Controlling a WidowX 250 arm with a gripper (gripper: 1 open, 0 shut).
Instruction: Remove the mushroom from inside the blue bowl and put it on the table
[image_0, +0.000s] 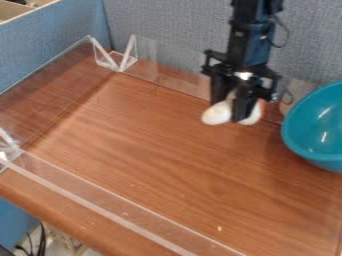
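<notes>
The cream-white mushroom (221, 113) hangs in the air above the table (147, 150), left of the blue bowl (315, 126). My gripper (238, 103) comes down from above and is shut on the mushroom, its black fingers (254, 100) clasping it. The teal-blue bowl sits at the right edge of the view, partly cut off, and I see nothing inside it.
Low clear acrylic walls (80, 195) edge the wooden tabletop at the front, left and back. A clear triangular acrylic stand (118, 55) sits in the back left corner. A blue-grey partition (160, 25) rises behind the table.
</notes>
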